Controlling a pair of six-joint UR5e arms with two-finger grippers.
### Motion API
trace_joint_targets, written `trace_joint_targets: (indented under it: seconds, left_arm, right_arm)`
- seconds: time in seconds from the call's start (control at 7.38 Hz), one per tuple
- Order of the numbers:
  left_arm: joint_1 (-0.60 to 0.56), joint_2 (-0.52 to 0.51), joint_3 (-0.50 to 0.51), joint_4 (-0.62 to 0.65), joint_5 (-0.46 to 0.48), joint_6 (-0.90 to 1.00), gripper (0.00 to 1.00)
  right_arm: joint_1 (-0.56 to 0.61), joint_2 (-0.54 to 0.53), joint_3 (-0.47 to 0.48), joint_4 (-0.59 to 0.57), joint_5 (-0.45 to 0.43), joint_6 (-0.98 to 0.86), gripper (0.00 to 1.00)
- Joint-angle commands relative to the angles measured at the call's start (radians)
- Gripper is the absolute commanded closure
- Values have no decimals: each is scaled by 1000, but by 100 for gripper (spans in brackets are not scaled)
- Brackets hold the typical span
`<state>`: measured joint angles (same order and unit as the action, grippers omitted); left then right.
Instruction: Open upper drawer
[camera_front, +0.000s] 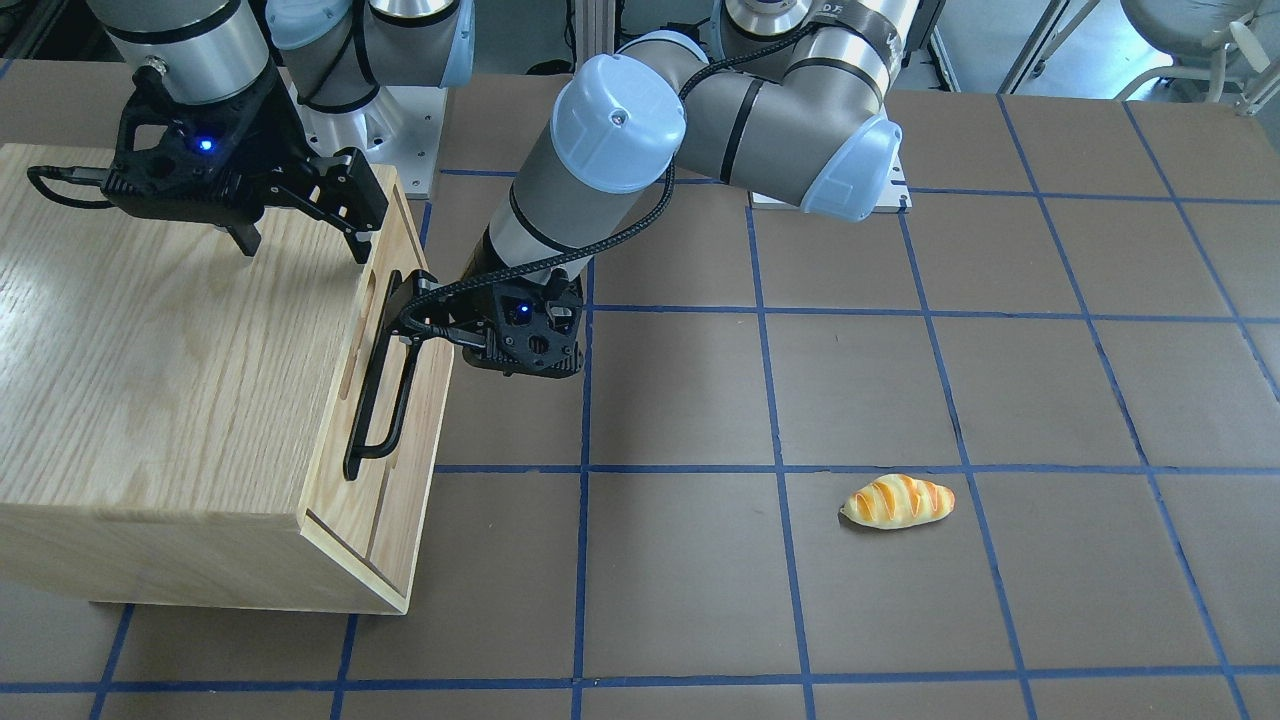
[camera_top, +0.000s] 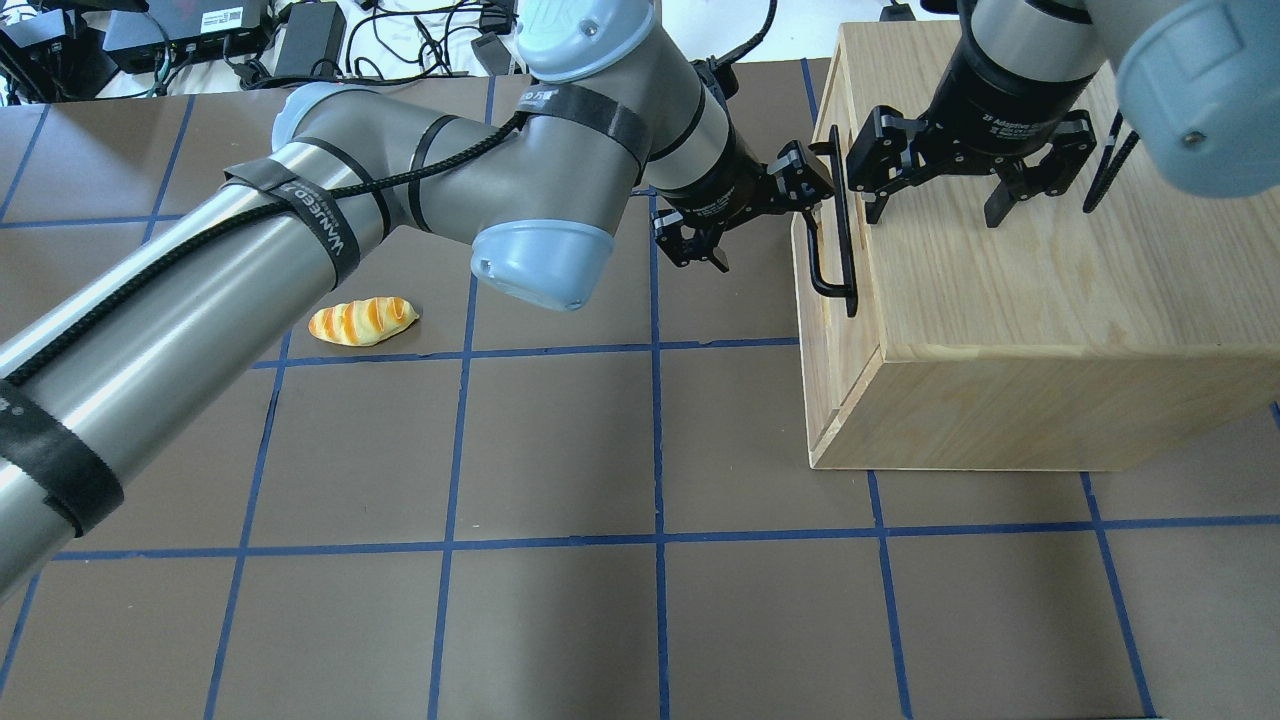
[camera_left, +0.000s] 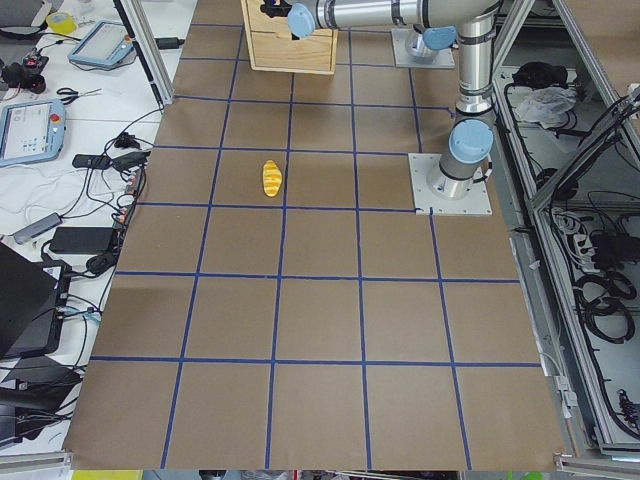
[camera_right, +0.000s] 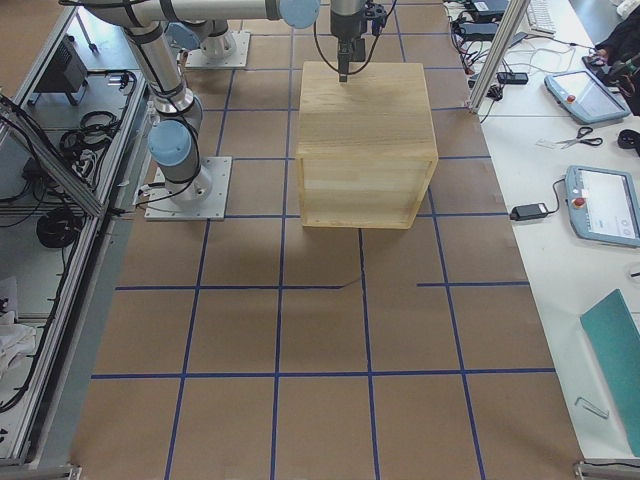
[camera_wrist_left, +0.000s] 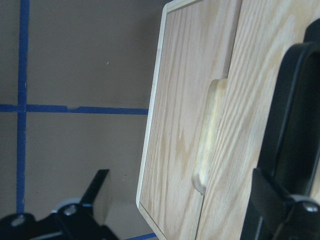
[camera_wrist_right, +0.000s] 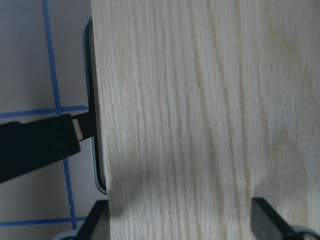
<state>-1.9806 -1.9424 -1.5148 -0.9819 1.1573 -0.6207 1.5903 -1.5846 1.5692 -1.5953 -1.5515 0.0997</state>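
The oak cabinet (camera_front: 170, 350) stands at the table's end on my right side. The upper drawer front (camera_front: 425, 400) carries a long black bar handle (camera_front: 385, 400) and an oblong slot (camera_front: 365, 290), and looks flush with the cabinet. My left gripper (camera_front: 455, 335) is open, with one finger (camera_top: 800, 178) against the handle's far end (camera_top: 835, 240). In the left wrist view that finger (camera_wrist_left: 277, 210) sits by the handle (camera_wrist_left: 295, 115), and the other finger (camera_wrist_left: 92, 200) is well off the wood. My right gripper (camera_top: 935, 215) is open, pointing down over the cabinet top (camera_top: 1050, 290).
A toy bread roll (camera_front: 898, 501) lies on the brown mat, also in the overhead view (camera_top: 362, 321), well away from the cabinet. Blue tape lines grid the table. My left arm (camera_top: 300, 240) reaches over the mat to the cabinet.
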Motion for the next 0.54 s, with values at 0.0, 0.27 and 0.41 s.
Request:
trace_joint_targets:
  seconds: [0.0, 0.27, 0.41]
  left_arm:
    - [-23, -3, 4, 0, 2, -37, 0]
    - [-23, -6, 4, 9, 2, -37, 0]
    - [-23, -7, 4, 35, 1, -37, 0]
  right_arm:
    - [0, 0, 0, 0, -1, 0, 0]
    - [0, 0, 0, 0, 1, 0, 0]
    - [0, 0, 0, 0, -1, 0, 0]
